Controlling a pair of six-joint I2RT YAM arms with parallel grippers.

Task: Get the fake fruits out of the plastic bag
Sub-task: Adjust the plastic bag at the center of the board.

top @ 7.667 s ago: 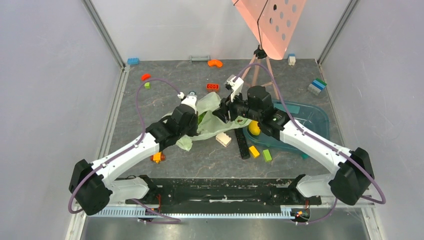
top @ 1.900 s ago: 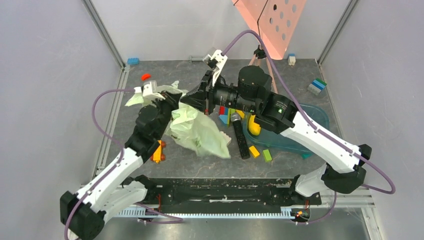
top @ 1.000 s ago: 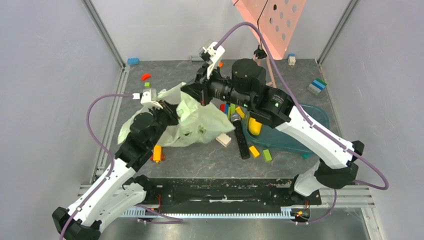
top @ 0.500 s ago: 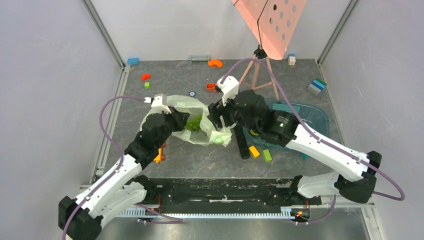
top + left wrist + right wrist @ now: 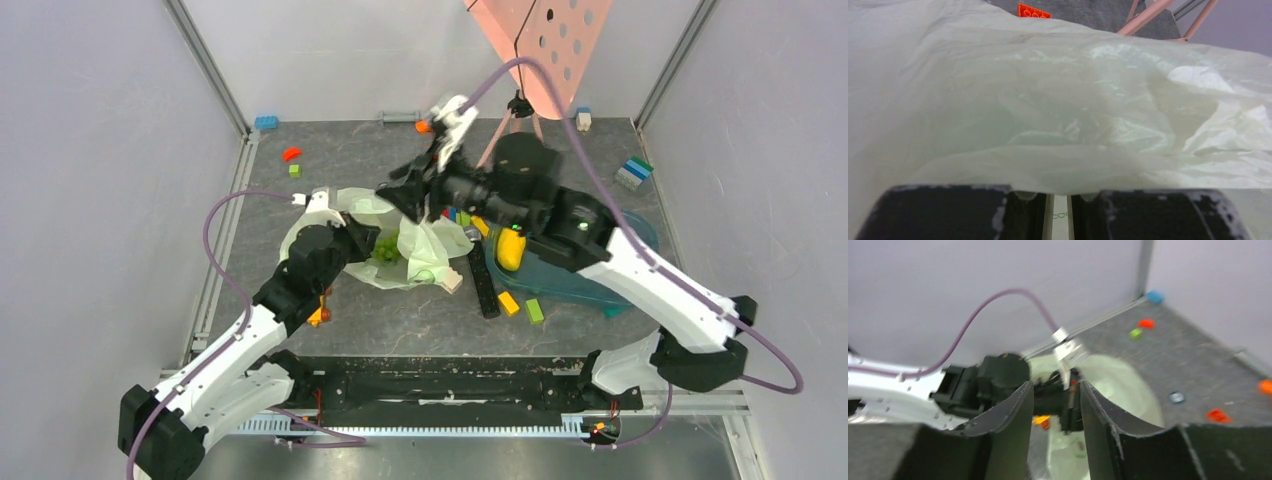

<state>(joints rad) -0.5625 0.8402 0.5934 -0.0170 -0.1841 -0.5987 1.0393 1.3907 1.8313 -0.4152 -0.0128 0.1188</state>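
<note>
Because the large, translucent pale-green plastic bag (image 5: 1048,100) fills the left wrist view, nothing behind its film can be made out there; the right wrist view is blurred. The left tool (image 5: 1059,202) is pinched almost closed on a fold of the bag. The right tool (image 5: 1057,405), high above the bag, stands parted and empty. In the bag's mouth lies a bumpy green plastic fruit cluster (image 5: 388,245); a smaller green shape (image 5: 425,275) under the film is unclear. Right of the bag, a smooth yellow oblong plastic fruit (image 5: 510,250) sits in a transparent teal tray (image 5: 625,235) on the worktop (image 5: 350,175).
</note>
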